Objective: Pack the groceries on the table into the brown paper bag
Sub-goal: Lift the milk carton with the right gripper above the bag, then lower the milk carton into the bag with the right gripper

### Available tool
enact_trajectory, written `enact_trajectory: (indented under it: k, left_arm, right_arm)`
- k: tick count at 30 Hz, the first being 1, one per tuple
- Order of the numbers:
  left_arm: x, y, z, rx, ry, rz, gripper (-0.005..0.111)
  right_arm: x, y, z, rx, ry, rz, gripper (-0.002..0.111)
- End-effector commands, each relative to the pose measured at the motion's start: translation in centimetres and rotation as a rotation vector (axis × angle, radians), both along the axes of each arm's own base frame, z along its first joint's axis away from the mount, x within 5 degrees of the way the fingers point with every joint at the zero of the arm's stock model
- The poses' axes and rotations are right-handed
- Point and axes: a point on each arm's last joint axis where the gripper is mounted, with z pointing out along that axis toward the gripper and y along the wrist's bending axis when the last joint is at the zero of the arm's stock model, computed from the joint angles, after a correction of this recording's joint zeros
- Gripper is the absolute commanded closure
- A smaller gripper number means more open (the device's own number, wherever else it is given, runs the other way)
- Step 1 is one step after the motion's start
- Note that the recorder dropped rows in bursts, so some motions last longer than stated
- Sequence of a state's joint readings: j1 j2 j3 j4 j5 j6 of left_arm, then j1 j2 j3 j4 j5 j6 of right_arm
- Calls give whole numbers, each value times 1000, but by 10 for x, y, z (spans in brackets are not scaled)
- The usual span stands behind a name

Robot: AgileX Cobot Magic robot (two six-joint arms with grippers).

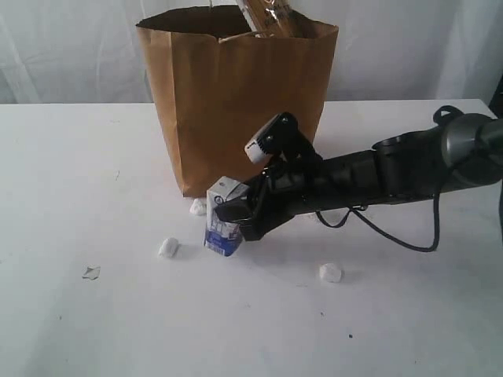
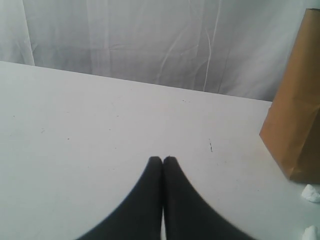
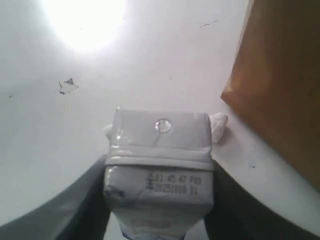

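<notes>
While the spaghetti pack [image 1: 267,16] pokes out of the bag [image 1: 228,102], my right gripper [image 1: 228,214] clamps the carton [image 1: 222,234], the only grocery I see outside; left gripper [image 2: 163,161] clenched, empty.

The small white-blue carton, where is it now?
In the exterior view the small white-blue carton hangs tilted just above the table near the middle, just in front of the brown paper bag, clasped by the right gripper.

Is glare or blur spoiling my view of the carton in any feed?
Right wrist view: blown-out glare on the table beyond the carton, carton top readable, the right gripper's fingers soft-edged. Left wrist view: left gripper dark and blurred up close. Exterior view: even light, carton clear.
</notes>
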State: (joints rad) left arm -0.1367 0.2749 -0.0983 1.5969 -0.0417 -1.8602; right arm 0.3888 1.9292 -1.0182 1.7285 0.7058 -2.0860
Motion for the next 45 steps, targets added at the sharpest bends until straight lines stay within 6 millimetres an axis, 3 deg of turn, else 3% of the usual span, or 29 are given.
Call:
enact_trajectory:
  k: [1, 12, 17, 21, 27, 32, 39, 45]
  left_arm:
    - [0, -1, 2, 20, -4, -9, 107]
    - [0, -1, 2, 20, -4, -9, 107]
    - [0, -1, 2, 20, -4, -9, 107]
    - [0, -1, 2, 20, -4, -9, 107]
    - [0, -1, 2, 20, -4, -9, 107]
    - [0, -1, 2, 20, -4, -9, 107]
    - [0, -1, 2, 20, -4, -9, 107]
    - [0, -1, 2, 20, -4, -9, 107]
  right_arm:
    - [-2, -4, 30, 36, 26, -74, 108]
    - [-46, -24, 92, -129, 102, -12, 108]
    - [-68, -33, 130, -80, 74, 11, 108]
    - [-78, -50, 165, 5, 74, -85, 108]
    - [-83, -81, 210, 91, 28, -197, 108]
    - [-89, -92, 254, 143, -68, -202, 108]
    - [-88, -109, 320, 322, -170, -371, 108]
    - [-64, -128, 338, 365, -229, -466, 108]
